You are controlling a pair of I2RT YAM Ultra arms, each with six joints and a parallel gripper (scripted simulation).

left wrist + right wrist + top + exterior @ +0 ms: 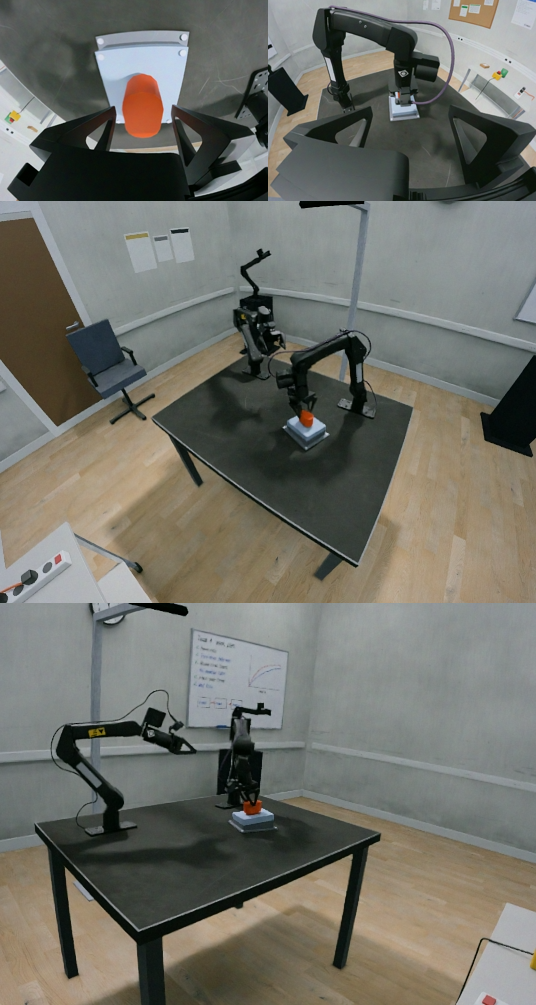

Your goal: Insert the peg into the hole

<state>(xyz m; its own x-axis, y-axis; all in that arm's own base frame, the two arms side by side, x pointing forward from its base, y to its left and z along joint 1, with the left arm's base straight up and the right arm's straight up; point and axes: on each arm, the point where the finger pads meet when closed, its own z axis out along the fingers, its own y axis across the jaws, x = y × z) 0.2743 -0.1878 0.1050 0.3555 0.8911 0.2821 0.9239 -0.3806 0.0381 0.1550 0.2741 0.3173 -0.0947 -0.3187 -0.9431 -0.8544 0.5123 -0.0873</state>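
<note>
The orange peg [306, 419] [252, 808] [142, 114] stands upright at the middle of the light-blue plate [295, 427] [242, 818] [140, 60] [400, 110], a good length of it above the top face. The hole is hidden under the peg; how deep the peg sits cannot be seen. My left gripper [143, 109] is open around the peg, with a gap between each fingertip and the peg's sides in the left wrist view. My right gripper [191, 749] is open and empty, away from the plate and high above the table.
The plate block rests on a wider grey base [142, 36] with round white studs at its corners, on the dark table [250, 441] [200, 883]. The left arm's base plate [345, 404] [244, 103] stands near the plate. The left arm hides much of the peg in the right wrist view.
</note>
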